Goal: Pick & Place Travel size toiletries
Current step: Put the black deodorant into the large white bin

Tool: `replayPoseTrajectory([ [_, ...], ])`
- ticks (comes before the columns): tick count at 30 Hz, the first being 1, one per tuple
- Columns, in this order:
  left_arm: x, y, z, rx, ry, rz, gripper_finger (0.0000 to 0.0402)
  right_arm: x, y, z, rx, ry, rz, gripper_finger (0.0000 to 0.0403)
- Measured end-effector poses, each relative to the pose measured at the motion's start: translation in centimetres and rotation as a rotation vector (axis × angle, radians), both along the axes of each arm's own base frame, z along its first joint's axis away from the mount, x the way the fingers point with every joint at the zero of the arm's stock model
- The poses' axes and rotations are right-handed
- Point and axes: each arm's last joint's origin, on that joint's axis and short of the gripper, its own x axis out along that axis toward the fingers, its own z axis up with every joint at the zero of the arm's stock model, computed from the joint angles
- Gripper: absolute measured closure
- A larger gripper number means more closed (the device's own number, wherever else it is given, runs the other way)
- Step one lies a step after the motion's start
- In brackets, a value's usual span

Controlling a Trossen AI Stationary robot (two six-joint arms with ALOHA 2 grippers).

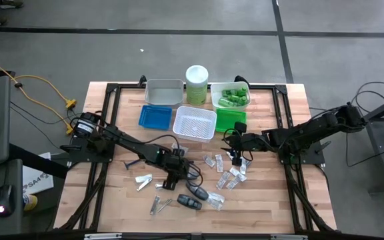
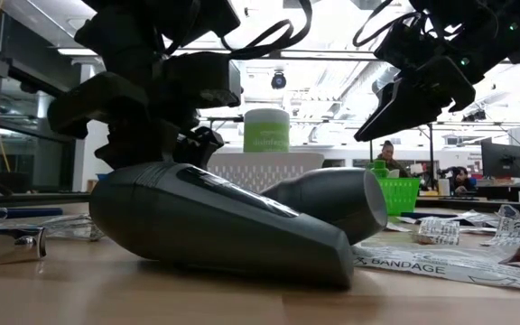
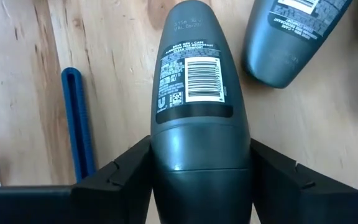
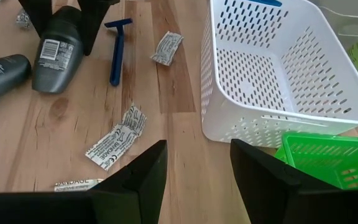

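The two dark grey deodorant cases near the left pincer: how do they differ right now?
The nearer deodorant case lies between the left pincer's fingers, which flank its sides; the second deodorant case lies free beside it, outside the fingers. The nearer one shows its barcode label in full; the second is cut off by the picture's edge, only part of its label showing. Both are dark grey, rounded and lying flat on the wooden table.
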Motion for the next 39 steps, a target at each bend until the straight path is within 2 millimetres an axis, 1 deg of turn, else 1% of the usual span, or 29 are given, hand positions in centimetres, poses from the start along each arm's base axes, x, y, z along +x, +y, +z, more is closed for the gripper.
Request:
replayPoseTrajectory([
  [6,0.0,0.0,0.1,-0.001,0.000,0.023,0.0199,0.0,0.0,0.0,-0.001,0.004,0.000,0.0234],
  [9,0.4,0.0,0.8,0.024,-0.001,0.041,0.0199,-0.1,0.0,-0.2,-0.003,0.020,0.000,0.0234],
  [13,1.2,0.0,2.5,0.099,-0.013,0.051,0.0199,-0.1,0.0,-0.2,0.003,0.022,-0.005,0.0233],
  [16,1.7,0.0,4.4,0.177,-0.003,0.056,0.0199,-0.1,0.0,-0.2,0.010,0.020,-0.010,0.0234],
  [22,2.2,0.4,7.9,0.362,0.016,0.108,0.0199,-0.1,0.0,-0.2,0.011,0.019,-0.015,0.0234],
  [26,2.2,1.0,9.6,0.532,0.007,0.156,0.0199,-0.1,0.0,-0.2,0.010,0.017,-0.014,0.0234],
  [29,2.8,2.3,10.5,0.641,-0.024,0.201,0.0199,-0.1,0.0,-0.2,0.009,0.016,-0.014,0.0234],
  [33,3.3,5.5,10.6,0.685,0.002,0.252,0.0194,-0.1,0.0,-0.1,0.010,0.015,-0.015,0.0234],
  [36,3.6,8.2,10.6,0.657,0.028,0.298,0.0192,-0.1,0.0,-0.1,0.010,0.015,-0.015,0.0234],
  [39,3.7,10.7,10.5,0.564,0.056,0.321,0.0191,-0.1,0.0,-0.1,0.011,0.014,-0.015,0.0234],
])
